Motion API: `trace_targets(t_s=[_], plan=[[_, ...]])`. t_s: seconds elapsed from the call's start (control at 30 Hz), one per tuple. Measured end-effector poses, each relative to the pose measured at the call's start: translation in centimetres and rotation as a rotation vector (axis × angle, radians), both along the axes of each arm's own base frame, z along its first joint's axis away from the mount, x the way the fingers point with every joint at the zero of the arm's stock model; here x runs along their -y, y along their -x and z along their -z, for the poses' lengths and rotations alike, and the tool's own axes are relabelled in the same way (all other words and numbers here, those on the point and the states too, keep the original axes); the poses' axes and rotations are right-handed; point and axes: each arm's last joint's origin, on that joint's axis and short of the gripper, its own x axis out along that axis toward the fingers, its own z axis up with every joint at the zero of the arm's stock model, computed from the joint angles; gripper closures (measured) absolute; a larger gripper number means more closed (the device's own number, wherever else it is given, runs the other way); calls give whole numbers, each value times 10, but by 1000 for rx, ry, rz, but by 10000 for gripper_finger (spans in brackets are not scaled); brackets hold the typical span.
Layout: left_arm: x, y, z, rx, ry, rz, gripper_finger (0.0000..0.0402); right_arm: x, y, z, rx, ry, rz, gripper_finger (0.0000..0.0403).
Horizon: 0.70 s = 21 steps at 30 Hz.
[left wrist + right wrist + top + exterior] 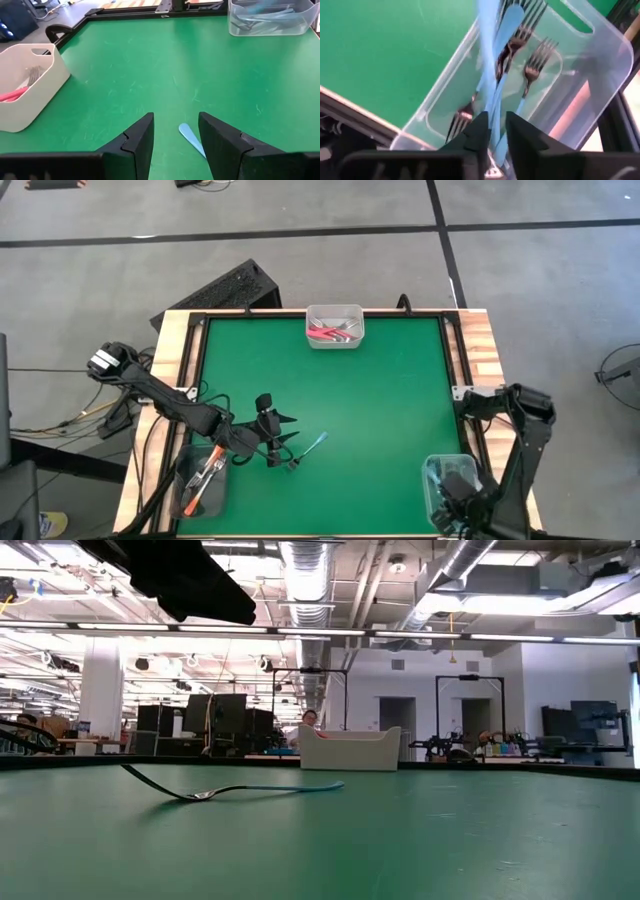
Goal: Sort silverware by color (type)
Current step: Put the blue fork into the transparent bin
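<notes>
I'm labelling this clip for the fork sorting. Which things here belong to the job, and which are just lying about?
Job:
blue fork loose on the mat
blue forks in the right tub
pink forks in the far tub
orange forks in the left tub
left gripper
right gripper

Lying about:
black case
cables

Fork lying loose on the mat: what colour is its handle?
Teal-blue; the fork handle shows best in the left wrist view.
</notes>
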Motion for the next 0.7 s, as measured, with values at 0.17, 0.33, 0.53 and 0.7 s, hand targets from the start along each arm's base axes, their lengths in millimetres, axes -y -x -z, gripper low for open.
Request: trace_targets(t_s=[0.17, 0.33, 0.53, 0.7], plan=[[0, 0, 0, 0, 0, -1, 258, 4, -5, 1, -9, 19, 20, 250], [0, 0, 0, -1, -3, -1, 258, 13, -29, 0, 194, 94, -16, 207], [-1, 0, 0, -1, -2, -3, 258, 27, -101, -3, 470, 128, -273, 202], [-1, 0, 0, -1, -2, -4, 258, 51, -168, -12, 612, 165, -506, 214]])
